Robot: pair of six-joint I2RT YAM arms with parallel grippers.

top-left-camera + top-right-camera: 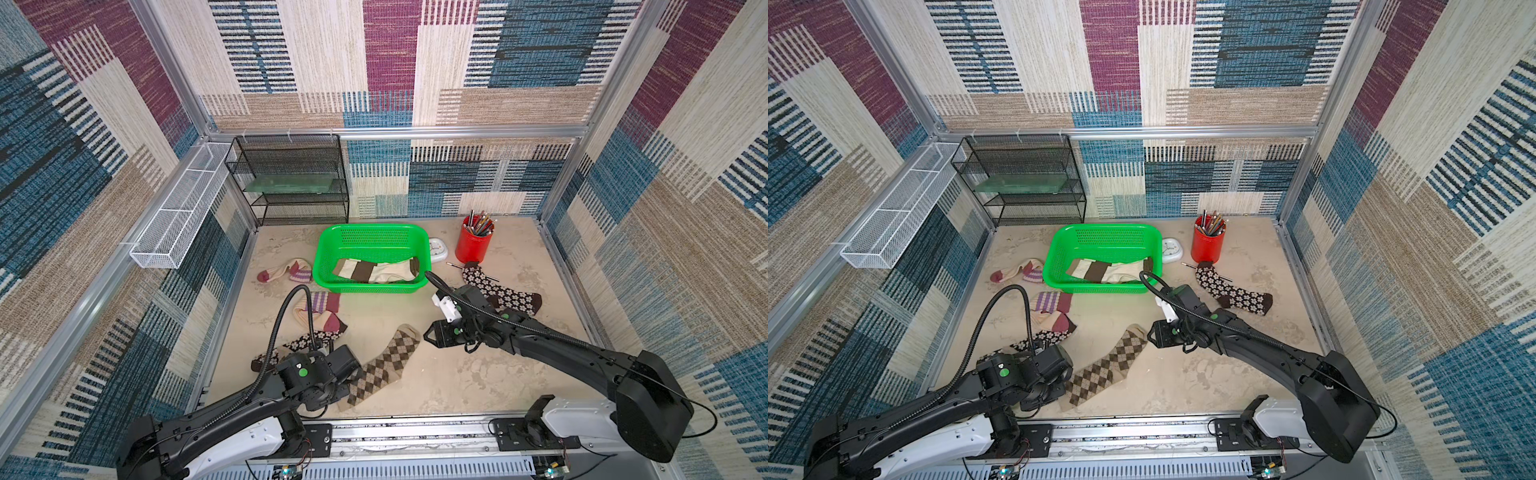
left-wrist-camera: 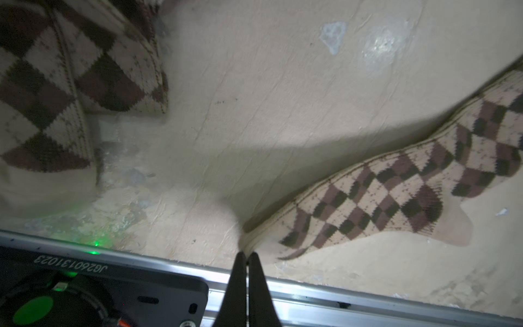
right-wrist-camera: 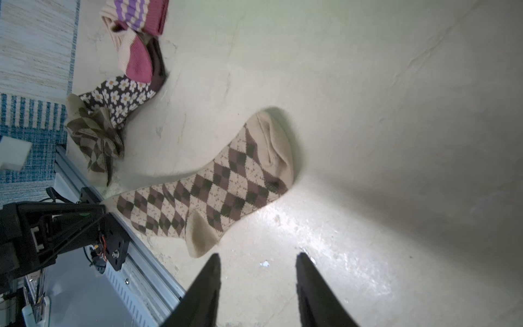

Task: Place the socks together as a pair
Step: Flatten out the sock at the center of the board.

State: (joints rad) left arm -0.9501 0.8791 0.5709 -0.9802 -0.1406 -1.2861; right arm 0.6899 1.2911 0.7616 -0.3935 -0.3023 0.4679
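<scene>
Just a flat tan-brown argyle sock (image 1: 384, 365), cream cuff and heel

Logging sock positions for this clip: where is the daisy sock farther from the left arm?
The daisy sock lies on the table's right side in both top views, its far end by the red pencil cup, its near end beside the right arm.

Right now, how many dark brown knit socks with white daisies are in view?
2. One daisy sock lies beside the red cylindrical pencil cup; the second daisy sock pokes from under the purple-striped cream sock. Others may be hidden.
</scene>
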